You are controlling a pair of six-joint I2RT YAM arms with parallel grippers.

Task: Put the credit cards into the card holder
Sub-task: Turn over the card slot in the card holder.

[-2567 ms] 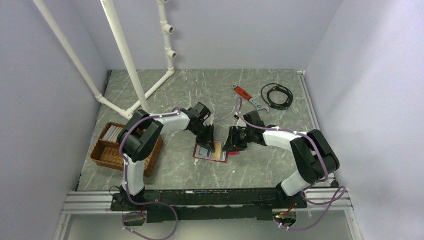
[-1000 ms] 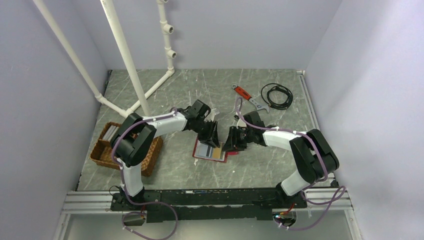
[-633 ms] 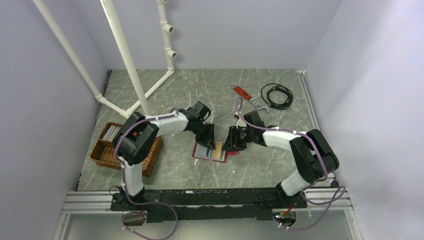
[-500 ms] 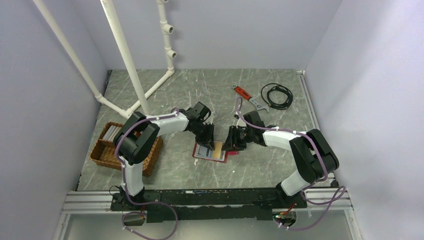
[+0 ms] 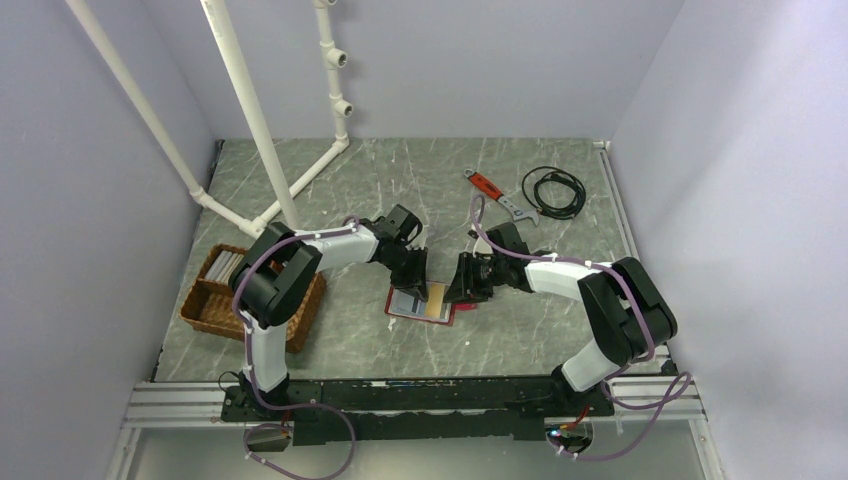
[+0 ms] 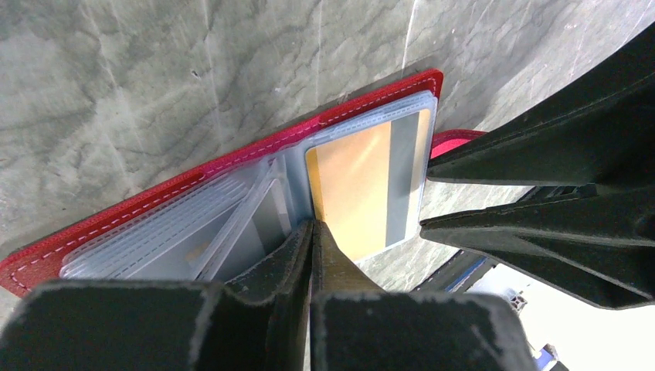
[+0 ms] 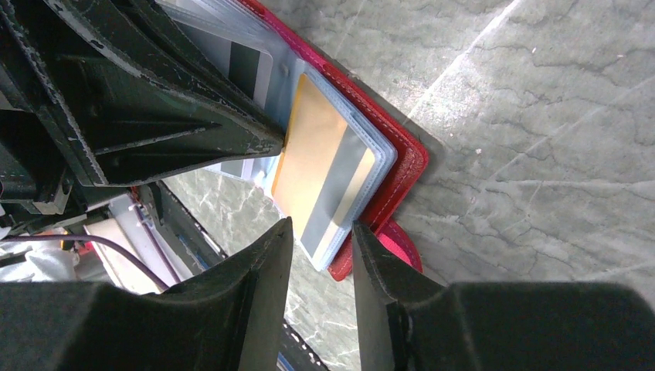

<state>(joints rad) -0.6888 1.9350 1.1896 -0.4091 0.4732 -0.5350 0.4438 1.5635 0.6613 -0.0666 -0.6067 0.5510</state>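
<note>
The red card holder lies open on the table, its clear sleeves up; it also shows in the left wrist view and the right wrist view. A gold-brown credit card with a grey stripe sits in the right-hand sleeve. My left gripper is shut, its tips against the card's left edge. My right gripper is open, its fingers on either side of the sleeve's outer corner. Other sleeves hold pale cards.
A brown wicker tray with pale cards stands at the left. A red-handled wrench and a black cable coil lie at the back right. White PVC pipes rise at the back left.
My left gripper rose off the holder about a second ago and came back down to the gold card's edge. The right arm has hardly moved.
</note>
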